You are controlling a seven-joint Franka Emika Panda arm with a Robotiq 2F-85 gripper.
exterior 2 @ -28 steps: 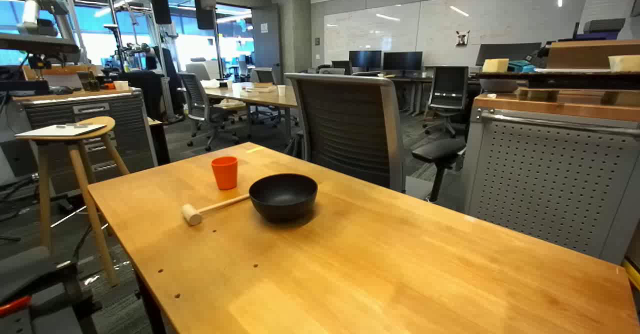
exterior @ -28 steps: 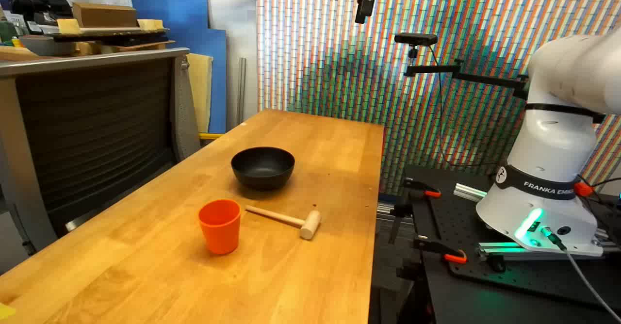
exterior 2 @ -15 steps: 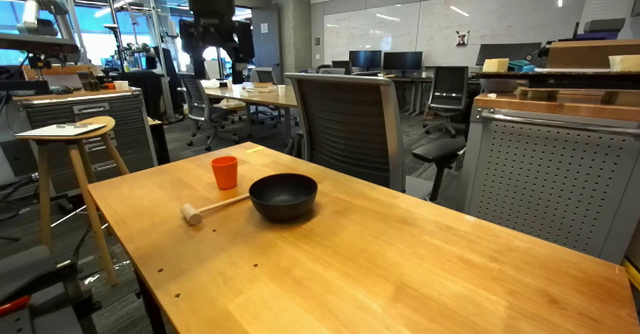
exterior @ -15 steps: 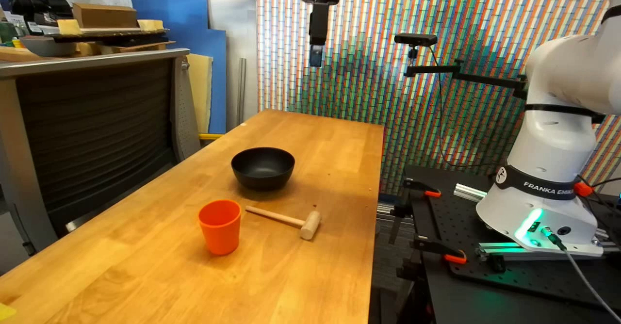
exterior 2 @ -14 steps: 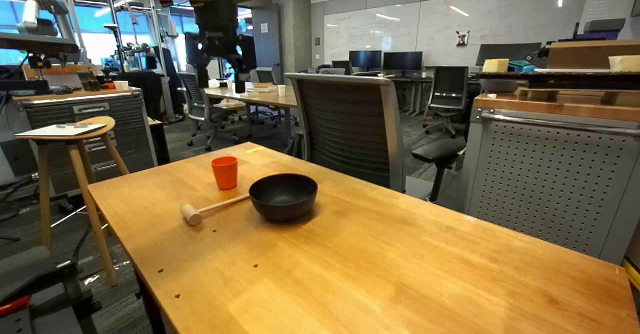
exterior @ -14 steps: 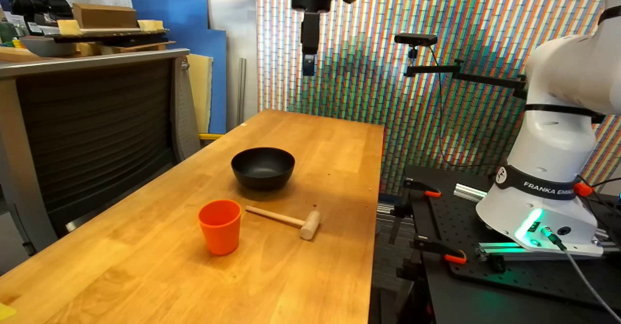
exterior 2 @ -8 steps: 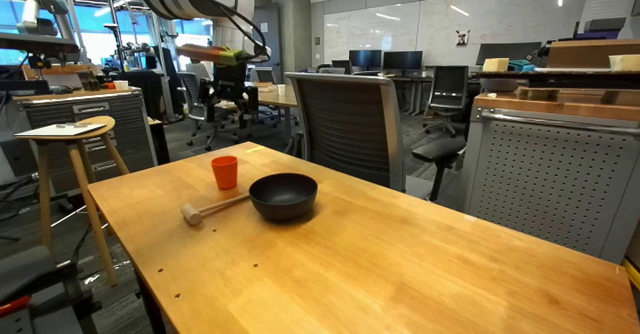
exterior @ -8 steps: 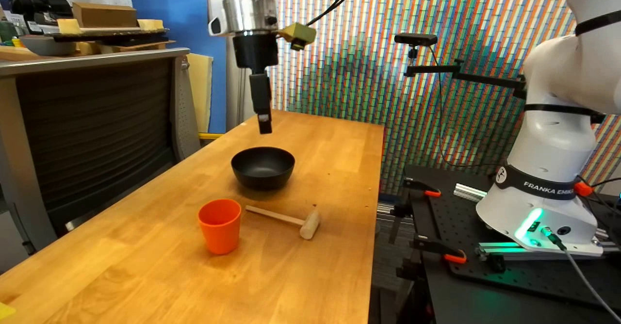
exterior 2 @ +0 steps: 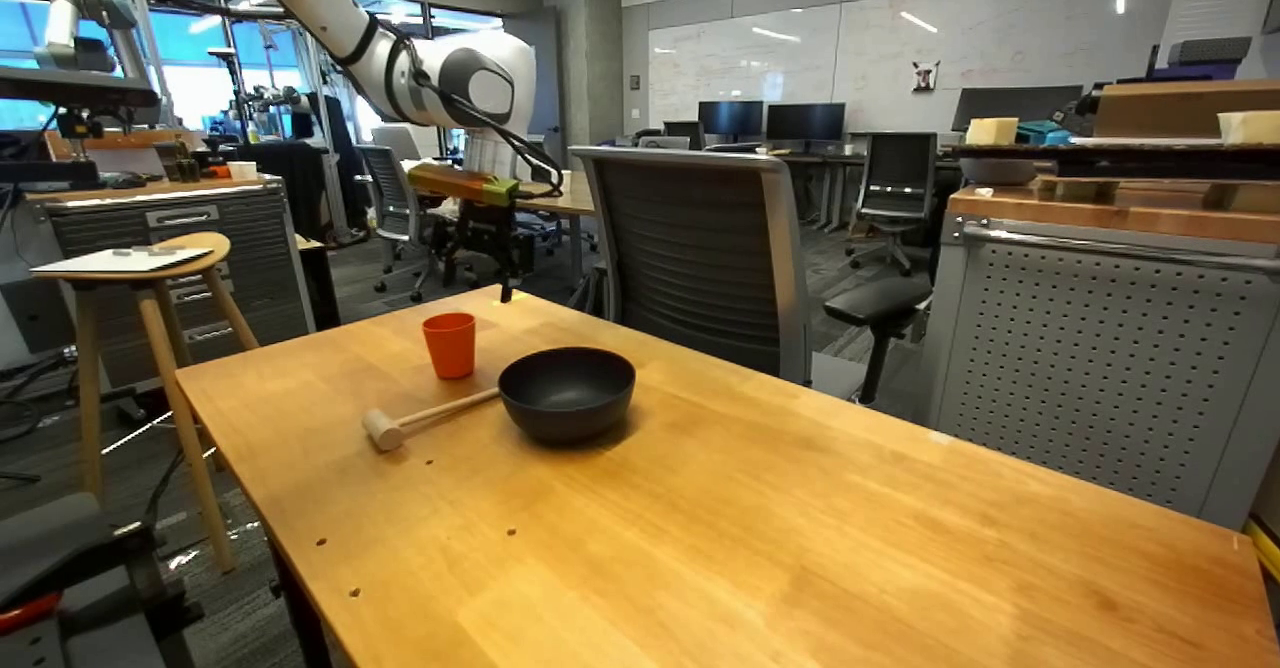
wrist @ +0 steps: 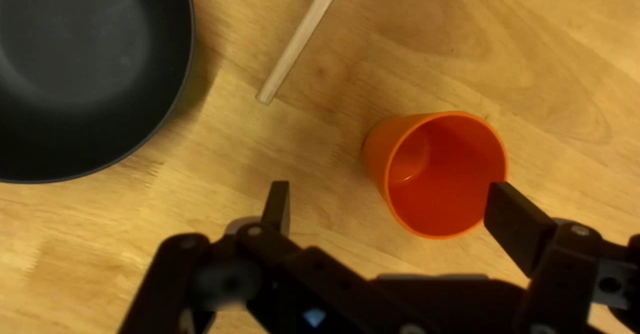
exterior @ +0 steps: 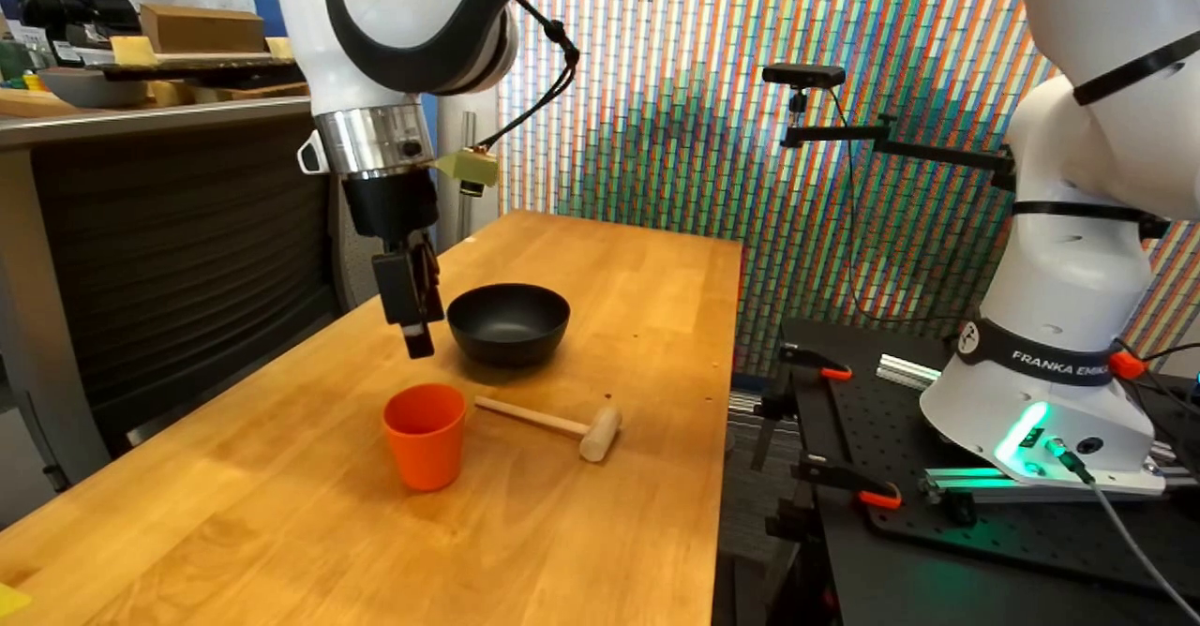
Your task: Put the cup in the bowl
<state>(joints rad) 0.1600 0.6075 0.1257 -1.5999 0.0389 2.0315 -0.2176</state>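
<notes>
A wooden table (exterior: 600, 532) stretches away in an exterior view, a dark-backed chair (exterior: 187, 232) along its left. Next, the gripper (wrist: 389, 194) hangs above and near the orange cup (exterior: 424, 453), fingers (wrist: 517, 224) spread well apart; the cup stands upright on the table, toward the near end. Then come the black bowl (exterior: 508, 326), farther off, and a wooden mallet (exterior: 562, 425) lying to the cup's right.

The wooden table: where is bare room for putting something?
In an exterior view, the table is bare between mallet and lower picture edge, and from bowl to far edge. Crowded: between cup, mallet and bowl, end effector nearby.
</notes>
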